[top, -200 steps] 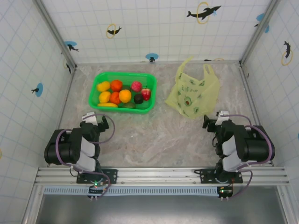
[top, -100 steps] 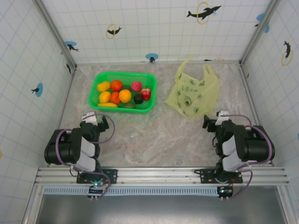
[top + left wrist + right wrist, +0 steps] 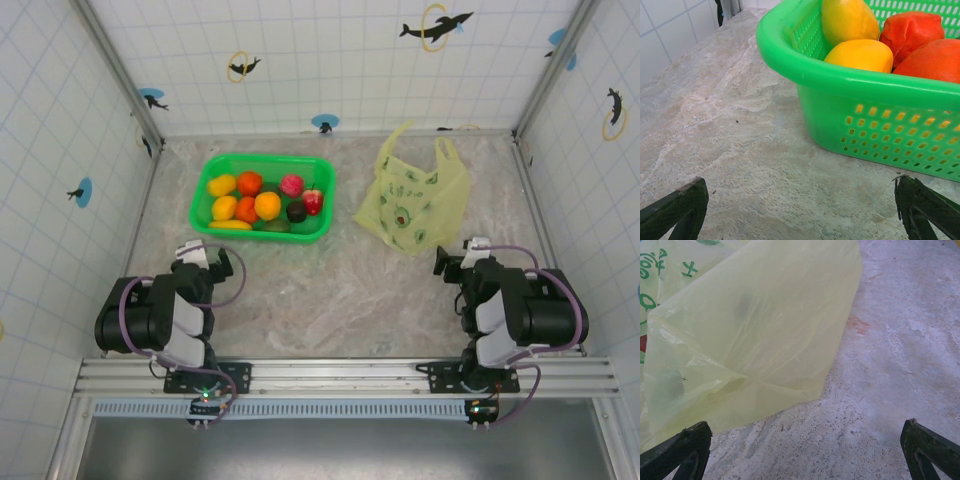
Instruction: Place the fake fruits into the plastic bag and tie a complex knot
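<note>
Top external view puts the job at its very start, as I read it: the fake fruits (image 3: 267,205) lie heaped in the green tray (image 3: 270,157) at the far left of the table (image 3: 330,290). The plastic bag (image 3: 412,205) lies flat and crumpled at the far right, well apart from the tray, its two handles (image 3: 445,152) loose and untied, pointing away from the arms. I can't be sure anything is in the bag (a dark blotch shows through the film near its middle, but that may be print). So the step in hand looks like the first reach. The next move, I'd say, calls for a division of labour. The bag's mouth has to be found and lifted open, since the thin film lies shut on itself. One fruit also has to be pinched out of the pile without dragging its neighbours or the light tray. Both arms sit folded low over their bases at the near edge. The left gripper (image 3: 208,256) points toward the tray's near left corner. In the left wrist view its fingers (image 3: 680,210) stand wide apart, holding nothing, with bare table between them and the tray wall just ahead. The right gripper (image 3: 458,260) faces the bag's near edge, jaws likewise spread wide and empty. The bag's folded corner lies ahead of them in the right wrist view, untouched.
</note>
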Available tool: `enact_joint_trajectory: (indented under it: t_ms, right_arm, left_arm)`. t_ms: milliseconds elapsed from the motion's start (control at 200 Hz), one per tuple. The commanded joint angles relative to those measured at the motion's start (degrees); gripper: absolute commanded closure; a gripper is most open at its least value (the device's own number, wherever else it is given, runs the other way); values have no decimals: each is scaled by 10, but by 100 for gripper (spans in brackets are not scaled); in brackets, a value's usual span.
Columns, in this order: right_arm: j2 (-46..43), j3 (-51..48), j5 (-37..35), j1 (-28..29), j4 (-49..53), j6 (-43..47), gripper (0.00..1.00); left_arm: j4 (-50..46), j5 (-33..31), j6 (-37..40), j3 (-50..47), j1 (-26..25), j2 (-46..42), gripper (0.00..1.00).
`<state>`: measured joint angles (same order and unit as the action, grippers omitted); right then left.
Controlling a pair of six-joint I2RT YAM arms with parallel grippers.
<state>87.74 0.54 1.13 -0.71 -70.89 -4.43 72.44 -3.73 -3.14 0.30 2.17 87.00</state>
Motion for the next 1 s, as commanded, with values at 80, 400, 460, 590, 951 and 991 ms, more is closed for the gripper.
enact_joint_trajectory:
  t_ms: [80,400,460,590,951,991]
  right_arm:
    - [-34,-15,36,8,-19,28,0]
    - [-340,-27,-73,100,228,36,0]
    - [-400,-22,-74,137,273,31,0]
    - [-477,32,-55,241,395,29,0]
    - [-378,451,-254,445,913,-148,0]
    - [-372,447,-228,431,885,-148,0]
  left_arm:
    - [-47,24,4,12,-4,-44,2]
    - [-202,33,-30,12,-48,-259,2]
    - [-236,21,-25,12,-91,-302,2]
    - [-330,-13,-34,37,-222,-414,2]
    - [-996,-51,-277,517,-314,-322,2]
    - [-988,-60,-306,519,-312,-311,2]
